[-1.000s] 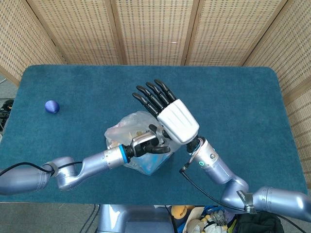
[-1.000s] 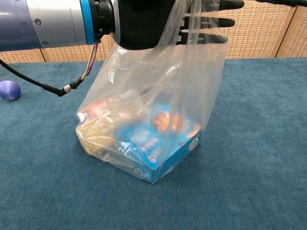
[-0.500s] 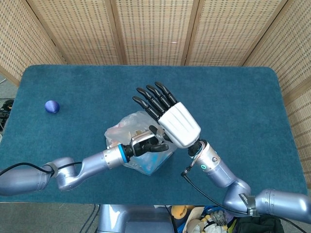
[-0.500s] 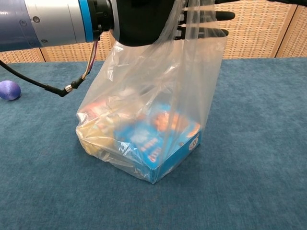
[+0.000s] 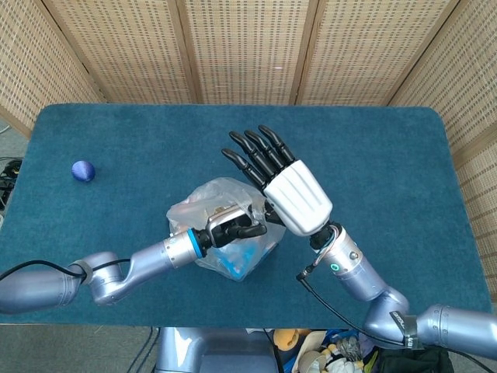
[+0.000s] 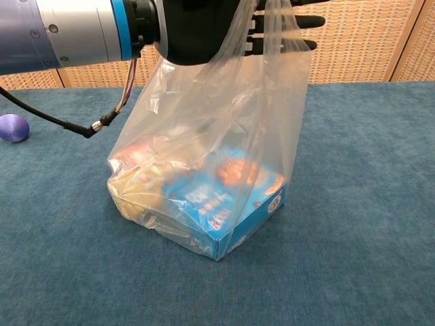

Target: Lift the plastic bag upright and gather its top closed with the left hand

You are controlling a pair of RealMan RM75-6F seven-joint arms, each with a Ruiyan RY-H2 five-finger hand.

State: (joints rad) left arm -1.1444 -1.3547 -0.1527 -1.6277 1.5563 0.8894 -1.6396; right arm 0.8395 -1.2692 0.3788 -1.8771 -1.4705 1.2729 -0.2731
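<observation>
The clear plastic bag (image 6: 204,142) stands upright on the blue table (image 5: 373,155). It holds a blue snack box (image 6: 238,207) and other packets. My left hand (image 5: 233,224) grips the bag's gathered top from the side, and in the chest view it is the dark mass (image 6: 197,30) at the top edge. From the head camera the bag (image 5: 194,208) lies mostly under this hand. My right hand (image 5: 291,189) hovers open just right of the bag top, holding nothing. My left hand's straight, spread fingers (image 6: 299,22) show behind the film.
A small blue-purple ball (image 5: 83,170) lies far left on the table, seen also in the chest view as the ball (image 6: 13,127). A thin black cable (image 6: 61,122) hangs from my left forearm. Woven screens stand behind the table.
My right hand has drifted to the right, away from the bag top. The bag's right side has drawn in narrower under my left hand's grip.
</observation>
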